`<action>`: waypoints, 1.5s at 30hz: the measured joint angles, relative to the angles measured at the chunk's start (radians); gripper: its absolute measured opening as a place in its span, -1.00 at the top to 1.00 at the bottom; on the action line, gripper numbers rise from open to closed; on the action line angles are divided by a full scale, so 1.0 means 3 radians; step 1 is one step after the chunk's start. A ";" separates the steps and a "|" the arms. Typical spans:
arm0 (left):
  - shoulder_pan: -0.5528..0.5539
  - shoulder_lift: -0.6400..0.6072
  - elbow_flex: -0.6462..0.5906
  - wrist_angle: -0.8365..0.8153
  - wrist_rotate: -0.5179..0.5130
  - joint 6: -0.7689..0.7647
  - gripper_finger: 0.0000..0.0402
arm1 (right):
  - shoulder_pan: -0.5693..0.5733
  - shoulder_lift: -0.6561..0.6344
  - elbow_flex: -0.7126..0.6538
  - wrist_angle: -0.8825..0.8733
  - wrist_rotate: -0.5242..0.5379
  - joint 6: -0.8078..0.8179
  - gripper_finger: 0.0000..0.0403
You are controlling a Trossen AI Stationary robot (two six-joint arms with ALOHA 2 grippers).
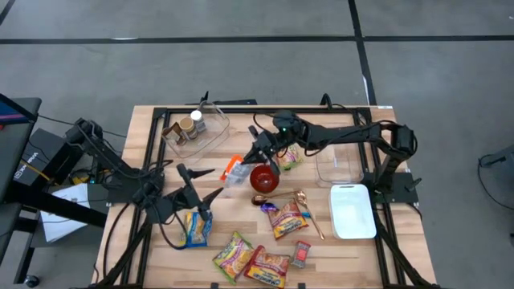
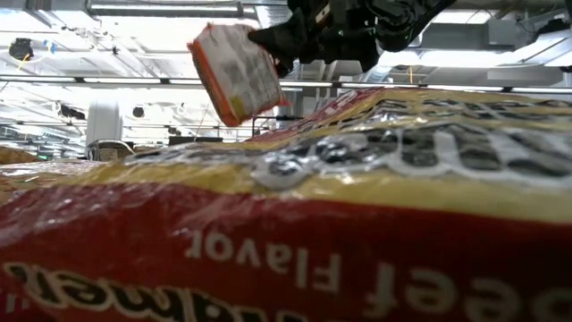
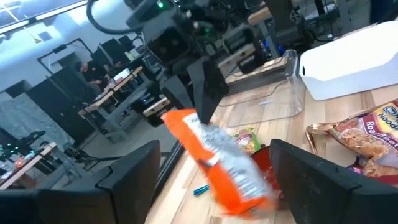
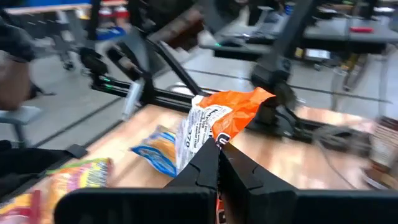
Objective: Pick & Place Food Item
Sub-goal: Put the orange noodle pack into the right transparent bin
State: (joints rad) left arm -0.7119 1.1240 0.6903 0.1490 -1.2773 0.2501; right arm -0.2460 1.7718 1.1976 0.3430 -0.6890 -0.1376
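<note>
We find the right gripper point(image 4: 214, 163) clenched on the orange packet point(image 4: 214, 121), its two fingers pressed together on one edge of the wrapper. In the low view the packet point(image 2: 234, 72) hangs tilted in the air from that gripper point(image 2: 275, 42), clear of the table. From above, the packet point(image 1: 234, 170) is at mid-table, just left of the red bowl point(image 1: 265, 178), with the right gripper point(image 1: 259, 154) over its right end.

The left gripper point(image 1: 201, 189) stands with its fingers spread wide and nothing between them touching. In its wrist view the two fingers point(image 3: 134, 174) frame the packet point(image 3: 217, 158) without contact; the packet lies beyond them, held from the far side by the other arm. The left gripper is at the near left of the table, above a blue-and-yellow packet point(image 1: 195, 229).

The orange packet is a crinkled foil wrapper, orange at the edges with a white and silver printed face; it looks flat and only lightly filled.

Other snack packets point(image 1: 265, 261) lie along the near edge. A clear tub point(image 1: 195, 128) sits at far left, and a white tray point(image 1: 353, 211) at right.
</note>
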 joint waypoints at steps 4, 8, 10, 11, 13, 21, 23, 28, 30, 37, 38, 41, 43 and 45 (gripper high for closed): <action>-0.0077 -0.0042 0.0000 0.0001 -0.0088 0.0000 -0.48 | -0.0100 -0.0093 -0.0004 -0.0254 0.0260 -0.0150 1.00; -0.0112 -0.0041 0.0000 -0.0040 -0.0123 -0.0001 -0.48 | -0.0154 -0.0283 -0.0059 -0.0480 0.0627 -0.0332 1.00; -0.0112 -0.0041 0.0000 -0.0068 -0.0123 -0.0001 -0.48 | -0.0174 -0.0418 -0.0140 -0.0547 0.0875 -0.0369 1.00; -0.0112 -0.0041 0.0000 -0.0068 -0.0127 -0.0002 -0.48 | -0.0181 -0.0486 -0.0179 -0.0562 0.1020 -0.0387 1.00; -0.0112 -0.0041 0.0000 -0.0073 -0.0137 -0.0004 -0.48 | -0.0202 -0.0623 -0.0235 -0.0701 0.1329 -0.0421 1.00; -0.0111 -0.0041 0.0000 -0.0254 -0.0136 -0.0076 -0.48 | -0.0215 -0.0916 -0.0252 -0.1450 0.2607 -0.0649 1.00; -0.0109 -0.0041 0.0000 -0.0273 -0.0136 -0.0068 -0.48 | -0.0216 -0.0937 -0.0253 -0.1574 0.2742 -0.0649 1.00; -0.0029 -0.0154 0.0000 -0.0326 -0.0143 0.0050 -0.48 | -0.0174 -0.0946 -0.0253 -0.1898 0.3103 -0.0555 1.00; 0.0025 -0.0226 0.0000 -0.0429 -0.0144 0.0049 -0.48 | -0.0129 -0.0945 -0.0253 -0.1982 0.3335 -0.0476 1.00; 0.0273 -0.0412 0.0000 -0.0687 -0.0131 -0.0007 -0.48 | 0.0042 -0.1164 -0.0543 -0.1799 0.3753 -0.0382 1.00; 0.0308 -0.0417 0.0000 -0.0701 -0.0096 -0.0009 -0.48 | 0.0056 -0.1242 -0.0602 -0.1769 0.3814 -0.0357 1.00; 0.0436 -0.0416 0.0000 -0.0766 -0.0010 -0.0002 -0.48 | 0.0090 -0.1501 -0.0772 -0.1776 0.4145 -0.0323 1.00; 0.0536 -0.0416 0.0000 -0.0784 0.0079 -0.0003 -0.48 | 0.0103 -0.1693 -0.0874 -0.1824 0.4316 -0.0282 1.00; 0.0657 -0.0416 0.0000 -0.0801 0.0188 -0.0003 -0.48 | 0.0123 -0.1886 -0.0967 -0.1836 0.4450 -0.0271 1.00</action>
State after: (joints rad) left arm -0.5148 0.9993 0.6903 -0.0913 -1.2210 0.2493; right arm -0.2091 1.2060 0.9074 -0.2077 0.6461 -0.2189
